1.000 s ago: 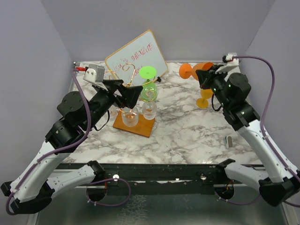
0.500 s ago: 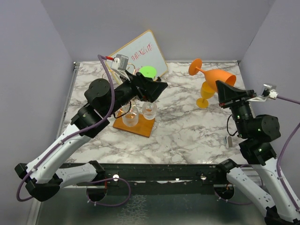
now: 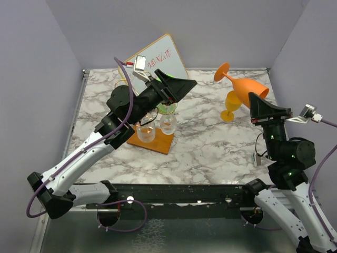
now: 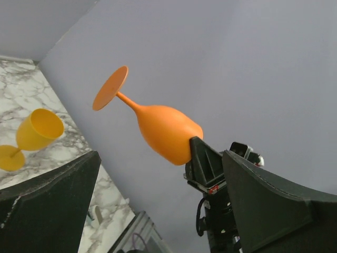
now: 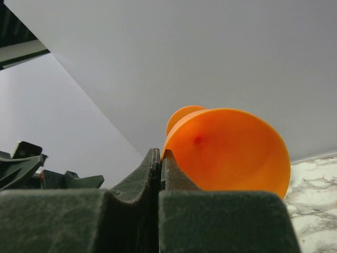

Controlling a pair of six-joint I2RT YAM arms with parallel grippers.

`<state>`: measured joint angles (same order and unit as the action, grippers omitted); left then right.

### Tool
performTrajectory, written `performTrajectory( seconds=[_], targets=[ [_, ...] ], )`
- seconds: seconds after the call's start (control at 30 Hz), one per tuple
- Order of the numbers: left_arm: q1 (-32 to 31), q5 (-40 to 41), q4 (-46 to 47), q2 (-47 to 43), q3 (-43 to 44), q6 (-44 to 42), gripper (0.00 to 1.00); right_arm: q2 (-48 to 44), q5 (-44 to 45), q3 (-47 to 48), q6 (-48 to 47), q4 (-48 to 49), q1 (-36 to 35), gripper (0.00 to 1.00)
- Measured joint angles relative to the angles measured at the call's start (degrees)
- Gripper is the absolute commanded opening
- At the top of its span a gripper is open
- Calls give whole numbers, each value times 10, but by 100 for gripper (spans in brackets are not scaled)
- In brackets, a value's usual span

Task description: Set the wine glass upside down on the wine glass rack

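My right gripper is shut on the rim of the orange wine glass. It holds the glass high over the right side of the table, tilted, with the foot pointing up and back. The pinched rim shows in the right wrist view, where the gripper meets the glass. My left gripper hangs open and empty above the wine glass rack, facing the orange glass. My left arm hides most of the rack's gold wire. Its wooden base and a bit of the wire show.
Two clear glasses stand at the rack, and a green one peeks out under my left gripper. A yellow wine glass stands at the back right. A whiteboard leans behind the rack. A small grey object lies at the right.
My left gripper stayed at about the same height and swung right, staying open. My right arm pulled back toward the near right and lifted the orange glass higher.
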<state>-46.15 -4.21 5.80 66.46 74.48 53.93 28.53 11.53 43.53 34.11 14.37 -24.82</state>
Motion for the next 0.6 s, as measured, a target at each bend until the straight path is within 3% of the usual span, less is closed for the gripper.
performTrajectory(
  seconds=[0.47,0.6],
  targets=[
    [-22,17,137,92,-38,164,98,0,7,-19,34,76,0,1],
    [-48,34,156,133,-15,170,86,0,6,-21,41,93,0,1]
  ],
)
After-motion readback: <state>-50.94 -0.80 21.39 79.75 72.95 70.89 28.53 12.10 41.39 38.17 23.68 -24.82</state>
